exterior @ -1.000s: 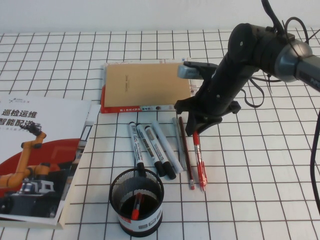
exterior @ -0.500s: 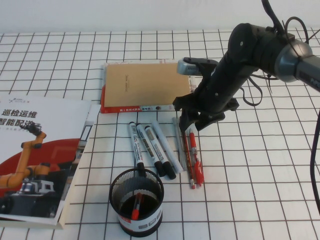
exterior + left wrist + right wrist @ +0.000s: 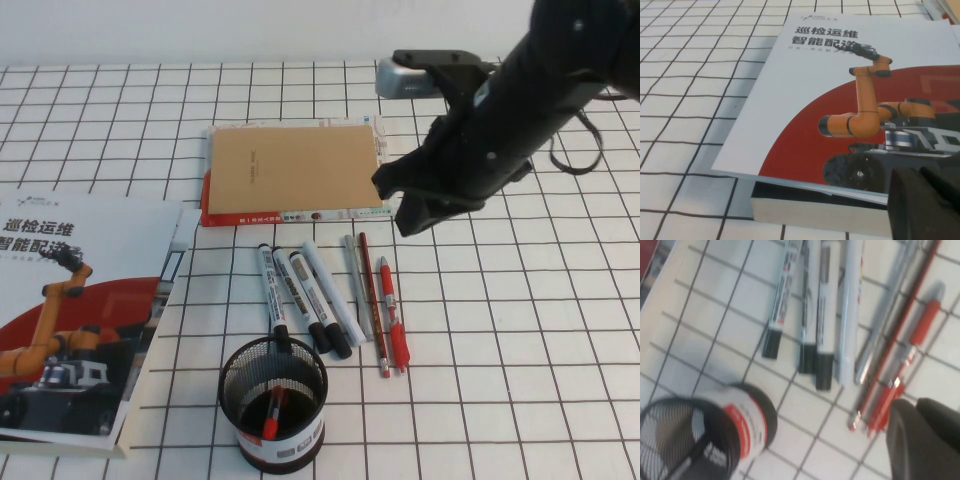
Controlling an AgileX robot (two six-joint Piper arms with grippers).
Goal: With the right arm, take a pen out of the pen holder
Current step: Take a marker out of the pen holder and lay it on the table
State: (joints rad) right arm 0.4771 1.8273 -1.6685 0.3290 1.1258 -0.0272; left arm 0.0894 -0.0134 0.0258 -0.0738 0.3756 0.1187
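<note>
The right tool (image 3: pixel 415 212) is hanging above the desk (image 3: pixel 500 380) in the right-centre of the high view, just past the lower right corner of the brown notebook (image 3: pixel 290 170) and above the top ends of a row of pens. Whether it is spread or pressed together I cannot tell; in the right wrist view it (image 3: pixel 925 440) is showing only as a dark block at the lower right corner.

The pen holder (image 3: pixel 290 440), a black mesh cup with a red and white band, is standing at the lower centre of the high view. A red-capped pen (image 3: pixel 271 418) is leaning inside it.

Just above the holder, the row is lying side by side on the gridded desk. From left to right it is made up of three black-capped markers (image 3: pixel 300 295), a pale pen (image 3: pixel 335 285), a grey pen (image 3: pixel 357 285), a thin red pencil (image 3: pixel 372 305) and a red pen (image 3: pixel 393 320). The red pen is resting at the right end, touching or nearly touching the pencil.

A large booklet (image 3: pixel 70 310) with an orange robot arm on its cover is lying at the lower left of the high view. The left tool (image 3: pixel 922 202) is hovering short of that booklet's near edge, appearing as a dark shape at the lower right of the left wrist view. I cannot tell its state either.
</note>
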